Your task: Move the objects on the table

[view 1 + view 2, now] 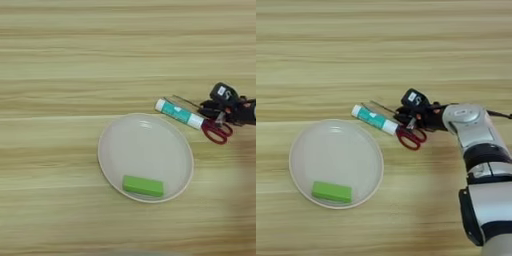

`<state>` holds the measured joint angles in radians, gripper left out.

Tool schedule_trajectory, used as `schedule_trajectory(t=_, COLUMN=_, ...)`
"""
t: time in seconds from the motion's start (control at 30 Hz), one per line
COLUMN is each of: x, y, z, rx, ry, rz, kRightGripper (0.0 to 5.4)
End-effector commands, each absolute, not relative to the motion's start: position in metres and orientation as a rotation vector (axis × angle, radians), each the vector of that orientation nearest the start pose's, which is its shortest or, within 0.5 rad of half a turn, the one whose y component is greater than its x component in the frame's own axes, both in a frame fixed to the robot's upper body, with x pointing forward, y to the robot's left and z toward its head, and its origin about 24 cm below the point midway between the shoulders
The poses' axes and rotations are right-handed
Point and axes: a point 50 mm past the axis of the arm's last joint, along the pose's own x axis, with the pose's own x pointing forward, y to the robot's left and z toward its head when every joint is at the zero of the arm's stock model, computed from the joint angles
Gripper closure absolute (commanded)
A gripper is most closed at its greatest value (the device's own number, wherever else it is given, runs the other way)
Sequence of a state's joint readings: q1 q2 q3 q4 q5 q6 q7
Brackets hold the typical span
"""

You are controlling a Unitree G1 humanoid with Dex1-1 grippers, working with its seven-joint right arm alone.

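Table (60, 60) of pale wood grain, with a round white plate (301, 140) near its middle. Green block (143, 185) lies flat inside the plate, close to the near rim. Just beyond the plate's far-right edge: a white and teal tube (179, 113), and scissors (216, 131) with red handles lying touching or nearly touching it. A thin metal shaft shows just past the tube; whether it belongs to the scissors or to a separate tool, cannot tell.

Right gripper (408, 116) sits low over the scissors and the tube's end, silver forearm (471, 125) reaching in from the right. Fingers blend with the dark parts beneath them; they are shut, but cannot tell whether they are clamped on anything.

Handling, as judged:
- Scissors: stiff, hard, fairly light; lie flat, so take them at the handle loops or across the pivot.
- Tube: light, smooth, round, likely to roll; grip across the middle.
- Block: light, flat-sided; grip its 2 long faces.
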<state>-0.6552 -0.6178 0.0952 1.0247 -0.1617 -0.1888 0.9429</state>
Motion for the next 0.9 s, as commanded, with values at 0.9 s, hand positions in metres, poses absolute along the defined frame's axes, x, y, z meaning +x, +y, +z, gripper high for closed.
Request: schedule_trajectory(t=0.9, x=0.352, y=-0.274, z=0.105, rx=-0.661, ry=0.348, rz=0.696, kRightGripper=2.98)
